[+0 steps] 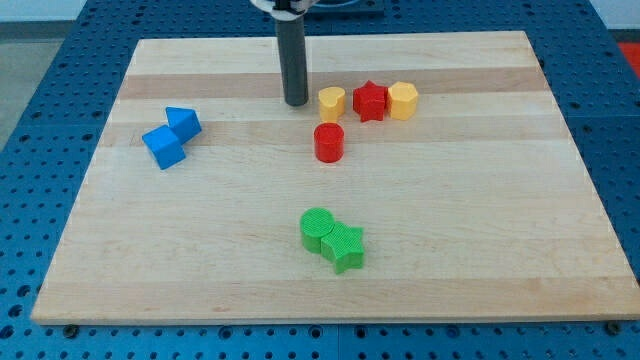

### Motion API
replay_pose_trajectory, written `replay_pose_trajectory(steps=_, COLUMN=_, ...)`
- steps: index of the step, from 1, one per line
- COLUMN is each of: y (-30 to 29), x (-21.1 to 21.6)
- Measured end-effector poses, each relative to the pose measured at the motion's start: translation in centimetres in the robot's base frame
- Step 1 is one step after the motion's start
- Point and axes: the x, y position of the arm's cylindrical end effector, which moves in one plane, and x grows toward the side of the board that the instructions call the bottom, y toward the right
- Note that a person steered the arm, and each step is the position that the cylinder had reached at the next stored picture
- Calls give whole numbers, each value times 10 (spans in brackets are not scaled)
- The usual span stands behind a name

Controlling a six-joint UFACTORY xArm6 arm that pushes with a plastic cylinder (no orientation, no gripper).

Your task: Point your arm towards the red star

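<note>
Eight blocks on a wooden board (pixel 480 260).

- View's left, well apart from the rest: blue cube (pixel 163 147) touching a second blue block (pixel 184 123), shape unclear.
- View's bottom, centre: green cylinder (pixel 317 228) touching green star (pixel 345 247).
- View's upper centre, one row: yellow heart (pixel 331 102), red star (pixel 369 101), yellow hexagonal block (pixel 402 101). Star between the two yellows, touching or nearly touching both.
- Just below the yellow heart: red cylinder (pixel 329 142).

Tool: dark rod, upright, no claw fitted, so nothing to spread or pinch. My tip (pixel 296 103) down on the board, just beside the yellow heart on its left, level with the row.

Step in hand, as judged: closing approach, nearly done. Yellow heart directly between tip and target.

Next move, as judged: short travel to the view's right, skirting the yellow heart above or below. Lower route narrowed by the red cylinder. Straight push likely to shunt the whole row.
</note>
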Motion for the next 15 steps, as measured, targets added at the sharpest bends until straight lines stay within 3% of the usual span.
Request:
replay_pose_trajectory(steps=2, y=7, x=42)
replay_pose_trajectory(steps=5, y=38, x=40)
replay_pose_trajectory(steps=12, y=41, x=30)
replay_pose_trajectory(steps=15, y=0, x=30)
